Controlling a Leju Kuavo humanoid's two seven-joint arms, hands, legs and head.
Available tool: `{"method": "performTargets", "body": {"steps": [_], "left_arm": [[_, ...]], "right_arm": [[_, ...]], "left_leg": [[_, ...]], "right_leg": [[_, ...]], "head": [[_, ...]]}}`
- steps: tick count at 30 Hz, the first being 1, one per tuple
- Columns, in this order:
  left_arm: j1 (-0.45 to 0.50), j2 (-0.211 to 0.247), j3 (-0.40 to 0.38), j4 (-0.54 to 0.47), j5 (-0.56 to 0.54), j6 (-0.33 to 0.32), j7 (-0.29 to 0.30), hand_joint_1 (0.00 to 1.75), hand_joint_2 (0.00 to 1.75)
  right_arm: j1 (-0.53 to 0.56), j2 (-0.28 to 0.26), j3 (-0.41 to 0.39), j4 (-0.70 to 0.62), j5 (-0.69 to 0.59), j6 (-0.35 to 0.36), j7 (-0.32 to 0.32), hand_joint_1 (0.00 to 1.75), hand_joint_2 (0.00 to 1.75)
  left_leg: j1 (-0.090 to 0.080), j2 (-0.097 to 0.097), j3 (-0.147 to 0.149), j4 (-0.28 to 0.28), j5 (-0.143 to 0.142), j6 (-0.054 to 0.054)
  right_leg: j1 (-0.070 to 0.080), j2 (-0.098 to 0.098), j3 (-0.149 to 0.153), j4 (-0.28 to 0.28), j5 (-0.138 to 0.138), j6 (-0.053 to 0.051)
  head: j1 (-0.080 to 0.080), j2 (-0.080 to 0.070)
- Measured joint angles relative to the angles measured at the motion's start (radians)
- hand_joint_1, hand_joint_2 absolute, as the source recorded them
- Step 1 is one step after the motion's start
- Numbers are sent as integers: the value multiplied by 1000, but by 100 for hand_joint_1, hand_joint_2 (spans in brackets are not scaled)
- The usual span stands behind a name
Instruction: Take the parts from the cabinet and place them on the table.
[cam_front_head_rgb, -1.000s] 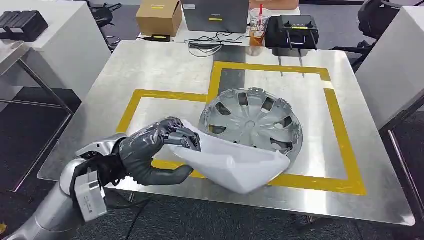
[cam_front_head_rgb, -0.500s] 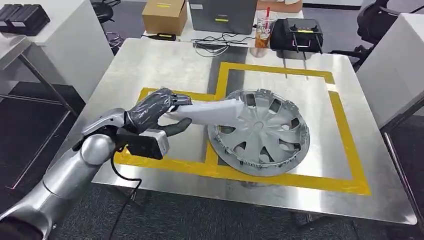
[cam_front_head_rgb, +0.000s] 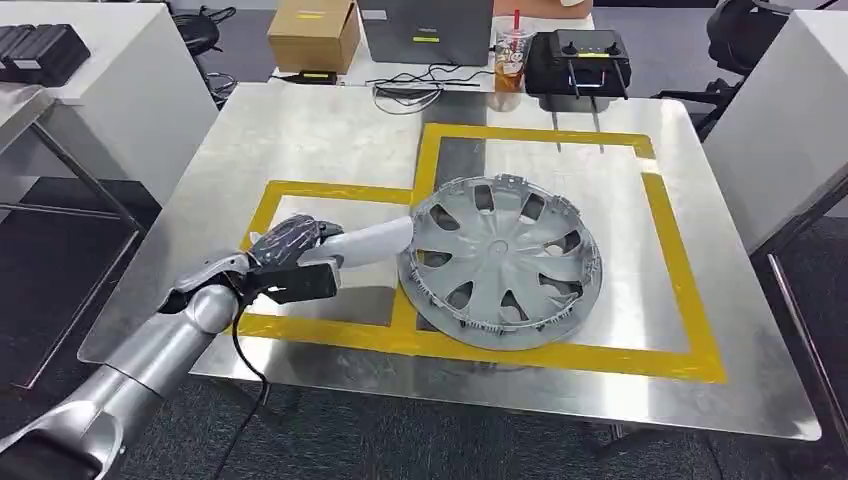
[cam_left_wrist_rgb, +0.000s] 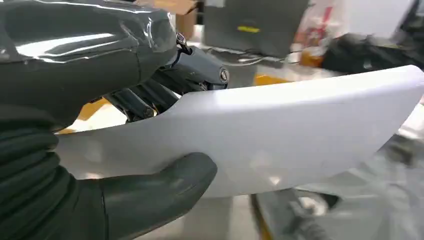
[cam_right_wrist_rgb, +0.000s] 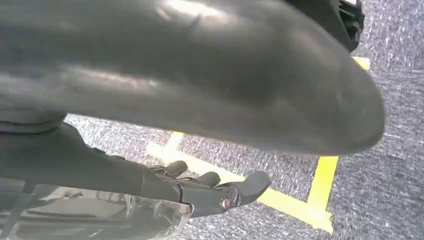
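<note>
white part (cam_front_head_rgb: 375, 240) – clamped in left hand (cam_front_head_rgb: 290, 243) | steel table (cam_front_head_rgb: 300, 140) – yellow tape, hubcap (cam_front_head_rgb: 505, 260) | right hand (cam_right_wrist_rgb: 200, 192) empty, fingers apart

White part (cam_front_head_rgb: 375, 240), silver hubcap (cam_front_head_rgb: 505, 262), yellow-taped steel table (cam_front_head_rgb: 300, 140), dark grey left hand (cam_front_head_rgb: 290, 240)

Table (cam_front_head_rgb: 300, 140): brushed metal, dull sheen, yellow tape lines. Hubcap (cam_front_head_rgb: 505, 255): silver-grey plastic, satin. White part (cam_left_wrist_rgb: 280, 130) in my left hand (cam_front_head_rgb: 290, 245): smooth matt plastic. My hand: glossy dark rubbery covering. Far box (cam_front_head_rgb: 315, 35): brown cardboard.

left hand (cam_front_head_rgb: 290, 243) lowered, white part (cam_front_head_rgb: 372, 240) flatter
</note>
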Motion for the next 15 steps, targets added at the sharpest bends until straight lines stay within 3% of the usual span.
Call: {"method": "performTargets", "body": {"steps": [1, 2, 3, 4, 6, 7, 8, 10, 12, 13, 14, 15], "left_arm": [[11, 0, 5, 17, -6, 3, -2, 164, 175], [25, 0, 12, 35, -12, 10, -2, 164, 175], [36, 0, 20, 48, -19, 14, -2, 164, 175], [46, 0, 27, 57, -22, 18, -2, 0, 175], [54, 0, 44, 66, -38, 33, -4, 0, 175], [55, 0, 57, 70, -43, 40, -4, 0, 175], [60, -1, 69, 73, -49, 45, -4, 0, 175], [75, -1, 92, 77, -55, 59, -5, 0, 175], [89, -3, 114, 77, -61, 75, -8, 0, 175], [97, -12, 126, 76, -59, 85, -15, 0, 0], [106, -17, 146, 70, -52, 93, -22, 0, 0], [116, -21, 164, 63, -46, 94, -25, 0, 0]], "right_arm": [[0, -1, 0, 2, 0, 0, 0, 0, 0], [1, -3, 0, 5, 0, 0, 0, 0, 0], [1, -4, 0, 9, 0, -1, 0, 0, 0], [0, -5, 0, 11, 0, -3, 0, 0, 0], [-1, -7, 2, 18, 0, -9, 0, 0, 0], [-4, -7, 3, 21, 0, -14, 0, 0, 0], [-7, -8, 6, 26, 0, -18, 0, 0, 0], [-9, -10, 11, 33, 0, -22, 0, 0, 0], [-11, -11, 13, 40, 0, -26, 0, 0, 0], [-11, -12, 14, 43, 0, -27, 1, 0, 0], [-12, -16, 14, 46, -1, -29, 1, 0, 0], [-13, -18, 15, 50, -1, -31, 1, 0, 0]], "left_leg": [[2, 0, -40, 81, -30, -4], [4, 0, -69, 134, -41, -6], [6, 0, -72, 133, -27, -5], [7, 0, -53, 86, 6, -4], [6, 0, 29, -80, 87, 3], [5, -2, 66, -155, 101, 10], [-2, -2, 72, -166, 92, 11], [-7, -2, 69, -164, 92, 17], [-2, -2, 84, -188, 108, 35], [0, -1, 91, -200, 116, 40], [1, 0, 92, -203, 120, 47], [0, 0, 90, -203, 120, 47]], "right_leg": [[0, 1, 0, 0, 0, 0], [0, 1, 0, 0, 0, 0], [0, 2, 0, 0, -1, 0], [0, 3, 0, 1, -1, 0], [1, 3, 2, 0, -1, 0], [1, 3, 3, 0, 0, 2], [10, 3, -1, 1, 1, 8], [5, 3, 0, -5, 4, 21], [9, 3, 4, -15, 9, 35], [7, 1, -7, 1, -2, 33], [8, 1, -27, 51, -32, 25], [9, 1, -62, 128, -67, 19]], "head": [[0, 0], [0, 0], [0, 0], [0, 0], [0, 0], [0, 0], [1, 0], [0, 0], [1, 0], [3, 0], [4, 0], [4, 0]]}}
